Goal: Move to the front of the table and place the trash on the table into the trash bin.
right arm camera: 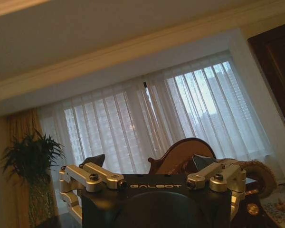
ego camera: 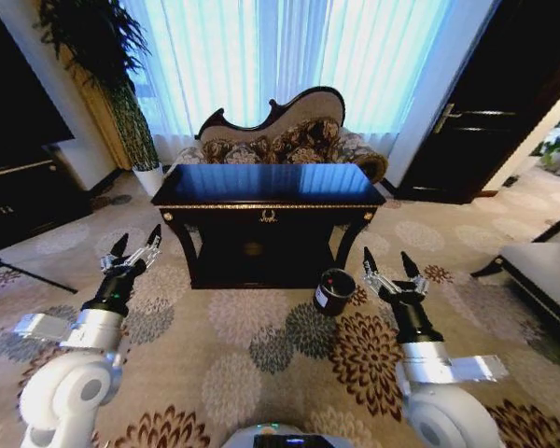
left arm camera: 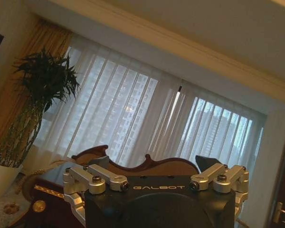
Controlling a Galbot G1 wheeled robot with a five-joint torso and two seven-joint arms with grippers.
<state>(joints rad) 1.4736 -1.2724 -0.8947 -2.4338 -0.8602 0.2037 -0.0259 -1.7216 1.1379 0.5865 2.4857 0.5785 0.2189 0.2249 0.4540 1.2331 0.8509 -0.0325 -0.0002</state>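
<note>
One table (ego camera: 268,201) stands ahead, with one bin (ego camera: 334,290) on the carpet by its front right leg. Two grippers, left (ego camera: 137,248) and right (ego camera: 391,268), hover spread wide, holding nothing.

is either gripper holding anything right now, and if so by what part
Nothing is held. The left gripper and right gripper are both open and empty, raised over the carpet short of the table.

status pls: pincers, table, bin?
Left pincer and right pincer open, empty, raised ahead. Table still off ahead across carpet; trash unresolved on top. Trash bin by table's right front leg. Path clear.
</note>
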